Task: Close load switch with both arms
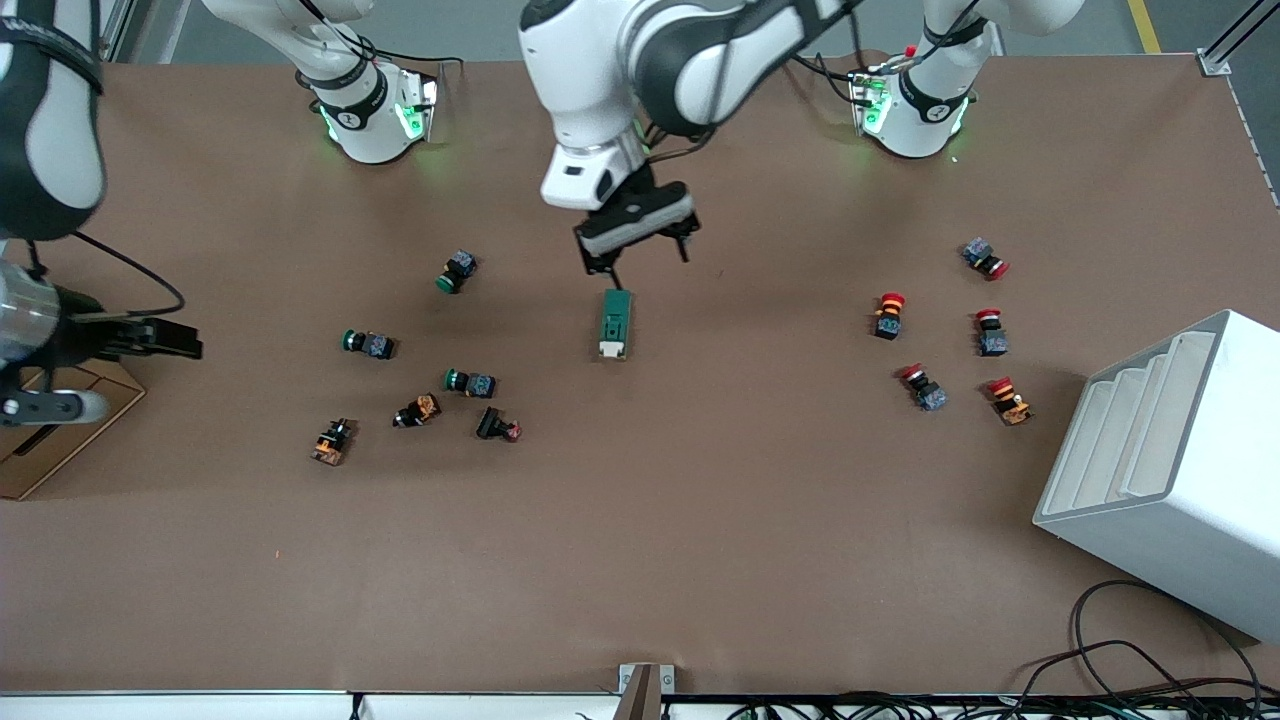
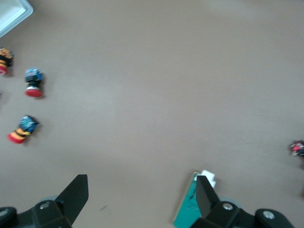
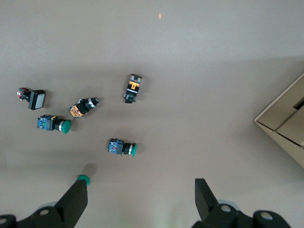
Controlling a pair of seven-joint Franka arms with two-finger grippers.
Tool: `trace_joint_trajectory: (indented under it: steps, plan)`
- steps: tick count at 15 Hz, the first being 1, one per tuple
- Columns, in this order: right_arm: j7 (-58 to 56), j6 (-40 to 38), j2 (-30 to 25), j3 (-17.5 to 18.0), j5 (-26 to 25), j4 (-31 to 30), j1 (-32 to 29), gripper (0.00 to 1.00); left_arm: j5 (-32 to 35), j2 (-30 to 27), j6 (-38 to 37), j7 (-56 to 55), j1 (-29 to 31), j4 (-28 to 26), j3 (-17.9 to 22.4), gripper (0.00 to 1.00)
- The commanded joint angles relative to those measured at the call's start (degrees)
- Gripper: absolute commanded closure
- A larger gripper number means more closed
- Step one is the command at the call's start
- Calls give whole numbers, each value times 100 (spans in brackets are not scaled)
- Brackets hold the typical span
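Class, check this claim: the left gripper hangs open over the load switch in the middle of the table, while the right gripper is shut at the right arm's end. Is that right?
Not quite. The right gripper is open, not shut: the right wrist view shows its fingers spread wide apart. The rest holds: the left gripper hangs open over the load switch in the middle of the table, and the right gripper waits at the right arm's end.

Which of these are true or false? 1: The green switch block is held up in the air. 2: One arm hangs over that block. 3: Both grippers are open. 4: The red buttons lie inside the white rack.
1. False: the load switch lies flat on the table.
2. True: the left gripper is above it.
3. True: the right gripper, off by the cardboard box, is open too.
4. False: the red buttons sit on the table beside the white rack.
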Motion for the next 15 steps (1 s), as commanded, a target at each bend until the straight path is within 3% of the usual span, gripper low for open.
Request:
trace_joint_trajectory:
  steps: [1,5,9,15]
  plan:
    - [-87,-126,27,132,-5,245,-265,0,-571,-101,-485,425,243,408,26,0]
    - [-61,-266,9,114,3,272,-239,0,-879,-355,-548,1389,858,453,-9,0]
    - [-26,-1152,-34,167,48,455,-151,0,-1390,-777,-784,2654,1754,462,-18,0]
    - [-70,-1058,-710,158,-5,115,-54,0,-1679,-1146,-1137,4835,2836,497,-9,0]
